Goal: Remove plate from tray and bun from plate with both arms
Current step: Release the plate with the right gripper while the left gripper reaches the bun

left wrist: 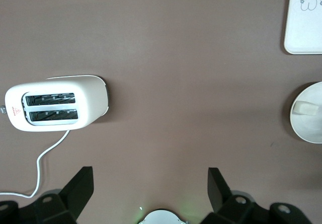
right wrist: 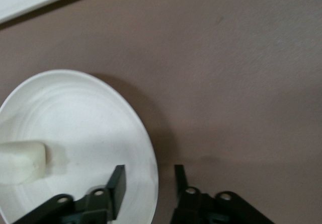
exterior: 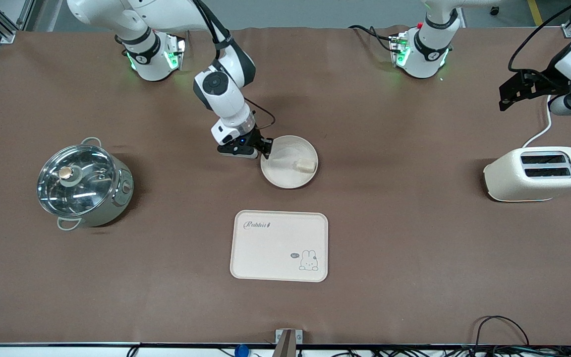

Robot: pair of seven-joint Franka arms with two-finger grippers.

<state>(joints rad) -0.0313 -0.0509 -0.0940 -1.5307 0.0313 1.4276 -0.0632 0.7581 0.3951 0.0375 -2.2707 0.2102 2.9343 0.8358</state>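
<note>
While straddling plate rim, right gripper parted, bun near edge

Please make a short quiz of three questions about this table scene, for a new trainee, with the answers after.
1. True or false: the bun lies on the tray.
2. Which gripper straddles the plate rim? A) left B) right C) neither
3. Fill in: the left gripper hangs open above bare table, near the ____.

Key:
1. False. The bun lies on the plate; nothing lies on the tray.
2. B. The right gripper has one finger inside the rim and one outside, now opening.
3. toaster. It stands at the left arm's end of the table.
</note>
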